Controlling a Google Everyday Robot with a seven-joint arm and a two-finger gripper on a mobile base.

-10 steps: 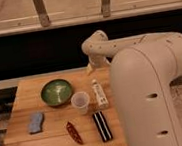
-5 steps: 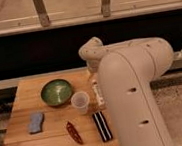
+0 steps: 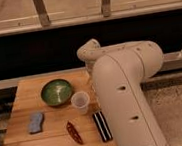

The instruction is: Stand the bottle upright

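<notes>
The bottle is hidden behind my big white arm [image 3: 124,88], which reaches over the right part of the wooden table [image 3: 31,90]. My gripper is also out of sight, hidden behind the arm's bulk somewhere over the table's right side near the translucent plastic cup [image 3: 80,101]. The cup stands upright at the table's middle, just left of the arm.
A green bowl [image 3: 56,91] sits at the back left of the cup. A blue sponge [image 3: 36,122] lies at the left. A red chili [image 3: 73,132] and a black bar with white stripes [image 3: 102,126] lie near the front edge. A dark wall and a rail stand behind the table.
My arm has swung left over the table. It now covers the bottle, which lay to the right of the cup one second ago.
</notes>
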